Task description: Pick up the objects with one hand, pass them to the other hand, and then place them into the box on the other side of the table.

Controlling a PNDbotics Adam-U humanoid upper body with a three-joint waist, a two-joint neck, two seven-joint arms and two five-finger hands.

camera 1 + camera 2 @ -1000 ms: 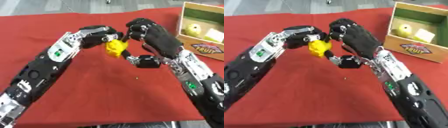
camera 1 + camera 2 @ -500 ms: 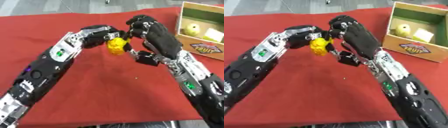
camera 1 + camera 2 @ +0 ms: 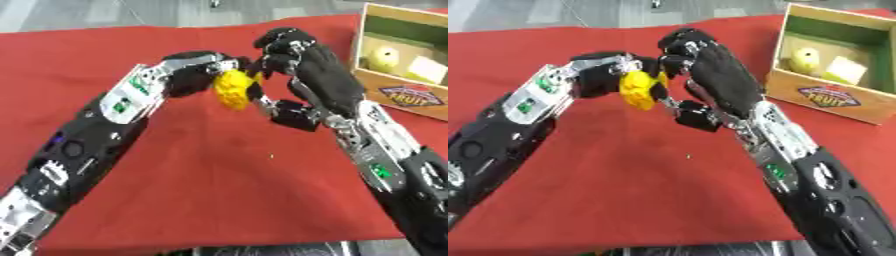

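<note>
Handover mid-air over the red worktop (image 3: 175,190). Yellow object (image 3: 233,89) sits between both hands, off the cloth. Left robot hand (image 3: 199,70) has fingers curled on its left side, grasping it. Right robot hand (image 3: 302,65) is wrapped round it from the right, fingers over the top, thumb under. Versus a second ago: the pair has stayed at about the same height and the right hand has closed in tighter; the object hasn't left the left hand. So transfer looks underway, not complete. Box (image 3: 859,107) at far right already holds a yellow-green round item (image 3: 804,60) and a pale block (image 3: 843,70); the object is well apart from it.
</note>
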